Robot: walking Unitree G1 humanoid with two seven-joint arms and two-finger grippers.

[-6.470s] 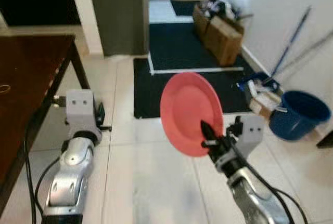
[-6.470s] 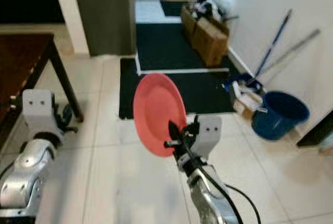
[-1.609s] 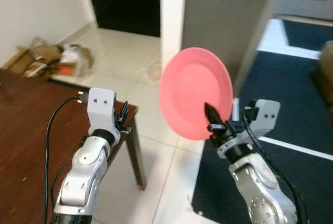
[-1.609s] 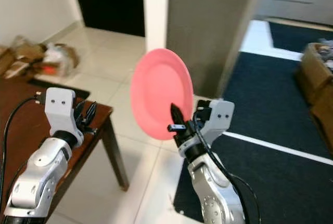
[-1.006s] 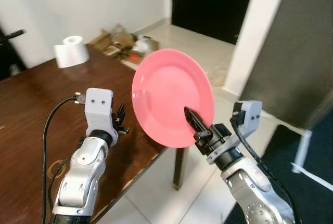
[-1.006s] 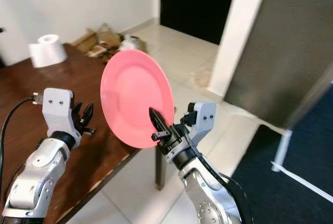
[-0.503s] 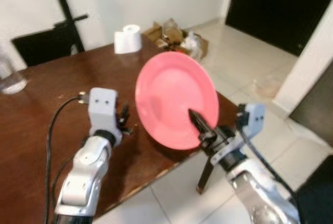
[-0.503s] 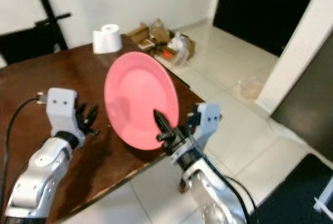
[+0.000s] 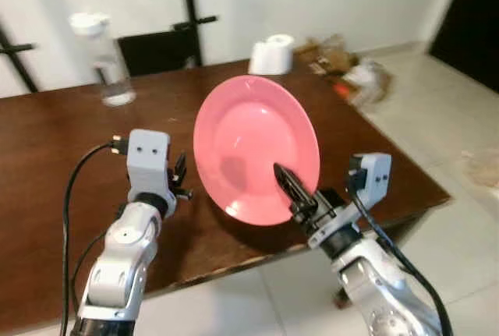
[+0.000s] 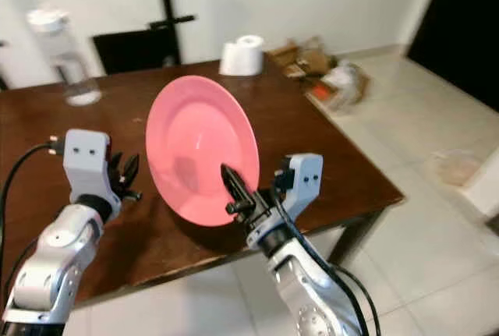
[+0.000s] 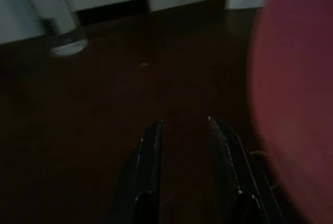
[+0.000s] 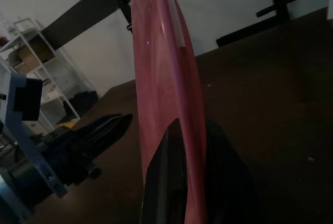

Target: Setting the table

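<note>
A pink plate [image 9: 251, 149] stands nearly upright in the air over the near edge of a dark brown wooden table [image 9: 54, 129]. My right gripper [image 9: 279, 172] is shut on the plate's lower rim; in the right wrist view a black finger [image 12: 171, 156] lies against the plate's edge [image 12: 156, 78]. My left gripper [image 9: 182, 182] hovers over the table just left of the plate, open with nothing between its fingers [image 11: 148, 161]. The plate's side [image 11: 296, 104] shows blurred in the left wrist view.
A clear bottle with a white cap [image 9: 105, 63] stands at the table's far side, and a white paper roll [image 9: 273, 54] sits near the far right corner. A black frame [image 9: 160, 44] stands behind the table. Cardboard clutter [image 9: 347, 67] lies on the tiled floor at right.
The camera has swung left, so the table has come mostly into view below both arms. The plate has stayed in my right gripper, and the left gripper has stayed open.
</note>
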